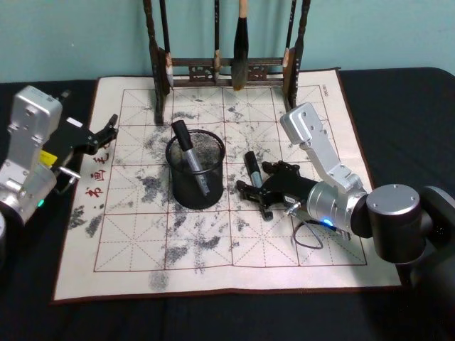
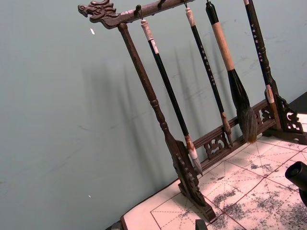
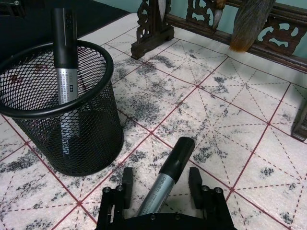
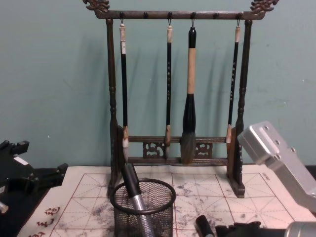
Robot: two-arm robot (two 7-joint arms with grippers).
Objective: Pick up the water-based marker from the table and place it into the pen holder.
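A black mesh pen holder (image 1: pixel 195 172) stands mid-mat with one grey-and-black marker (image 1: pixel 189 155) leaning in it. A second water-based marker (image 1: pixel 252 169) lies on the white mat just right of the holder. My right gripper (image 1: pixel 256 177) is low over it and open, one finger on each side with the black cap pointing away from the gripper. In the right wrist view the marker (image 3: pixel 165 178) sits between the fingers (image 3: pixel 127 181), with the holder (image 3: pixel 62 110) close by. My left gripper (image 1: pixel 106 135) rests open at the mat's left edge. The chest view shows the holder (image 4: pixel 143 207) and the lying marker's cap (image 4: pixel 203 226).
A tall dark wooden brush rack (image 1: pixel 227 69) with hanging brushes stands along the mat's far edge, behind the holder. The mat (image 1: pixel 142 234) is ink-stained with red grid lines. A thin cable loop (image 1: pixel 307 238) lies beside my right wrist.
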